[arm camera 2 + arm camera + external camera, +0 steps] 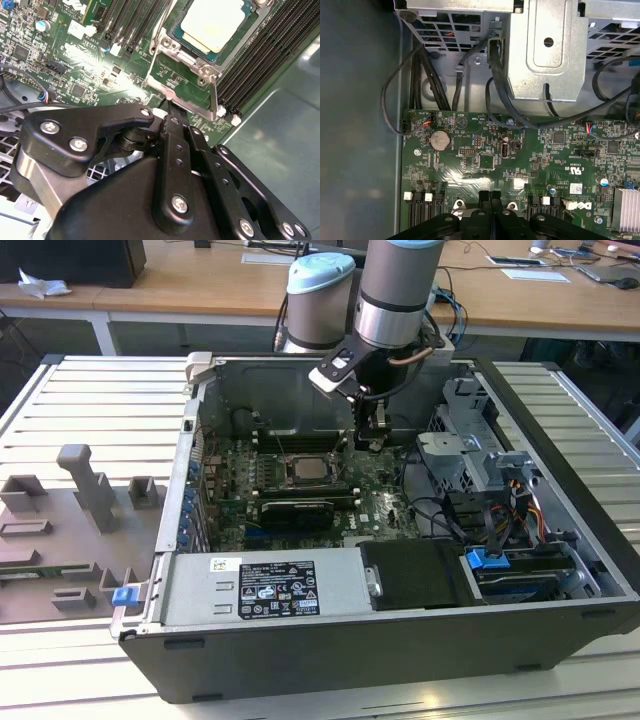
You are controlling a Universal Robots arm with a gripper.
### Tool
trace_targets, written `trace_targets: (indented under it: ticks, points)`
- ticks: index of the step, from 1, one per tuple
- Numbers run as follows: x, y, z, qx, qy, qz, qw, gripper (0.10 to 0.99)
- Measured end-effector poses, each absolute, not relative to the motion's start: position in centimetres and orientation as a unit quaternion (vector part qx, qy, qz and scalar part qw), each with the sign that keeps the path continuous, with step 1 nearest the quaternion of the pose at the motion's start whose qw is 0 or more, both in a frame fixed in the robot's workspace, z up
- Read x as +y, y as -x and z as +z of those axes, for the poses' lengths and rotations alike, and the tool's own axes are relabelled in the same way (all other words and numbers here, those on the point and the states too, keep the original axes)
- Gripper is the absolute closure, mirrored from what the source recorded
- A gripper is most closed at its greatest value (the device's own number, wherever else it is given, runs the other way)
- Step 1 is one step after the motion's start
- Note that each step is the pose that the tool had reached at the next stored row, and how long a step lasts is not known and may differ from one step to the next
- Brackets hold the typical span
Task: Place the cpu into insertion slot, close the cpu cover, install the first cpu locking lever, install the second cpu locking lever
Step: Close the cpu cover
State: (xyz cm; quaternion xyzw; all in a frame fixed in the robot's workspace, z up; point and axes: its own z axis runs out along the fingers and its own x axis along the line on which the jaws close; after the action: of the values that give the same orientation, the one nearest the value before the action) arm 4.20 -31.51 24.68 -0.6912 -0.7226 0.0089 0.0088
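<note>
The cpu [212, 22] lies flat in the insertion slot [305, 471], its pale metal top facing up. The silvery cpu cover [200, 65] stands open beside it. One thin wire locking lever [215, 100] stands up at the socket's corner, and a second one [161, 30] runs along the opposite side. My gripper [369, 446] hangs a little above the board, towards the exterior view's right of the socket. Its fingers are shut together with nothing between them. In the second wrist view the tips [490, 196] meet over the green board, close to the upright lever [215, 100].
Black memory slots [260, 55] flank the socket. A metal drive cage [545, 50] and black cables [500, 100] sit just beyond the board's edge. The power supply [270, 590] fills the case's front. A grey fixture plate [70, 530] lies outside the case.
</note>
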Motion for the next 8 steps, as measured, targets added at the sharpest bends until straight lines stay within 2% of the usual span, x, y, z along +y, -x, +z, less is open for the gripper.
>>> trace_targets:
  ticks: [8]
  points:
    - [-31.52,-3.66,24.68,-0.723,0.691,0.009,0.009,0.980]
